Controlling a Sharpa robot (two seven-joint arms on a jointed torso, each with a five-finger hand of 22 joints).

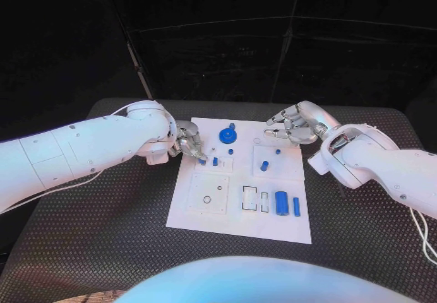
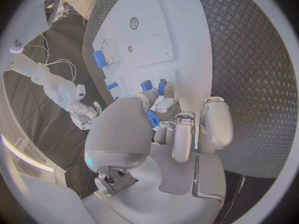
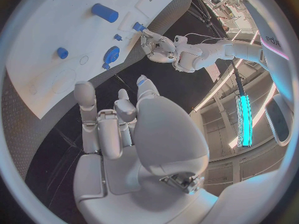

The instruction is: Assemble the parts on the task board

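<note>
- The right hand [image 3: 124, 119] hung just off the task board [image 3: 50, 50], fingers loosely curled and holding nothing.
- On the board lay a blue cylinder [image 3: 104, 12] and a round blue part [image 3: 111, 54].
- The left hand [image 3: 156, 46] touched a small blue part [image 3: 138, 27] at the board's edge.

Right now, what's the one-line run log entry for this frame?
left hand: fingers pinching a blue part at task board left edge | right hand: holds nothing, above far right corner | blue gear: on board
</note>
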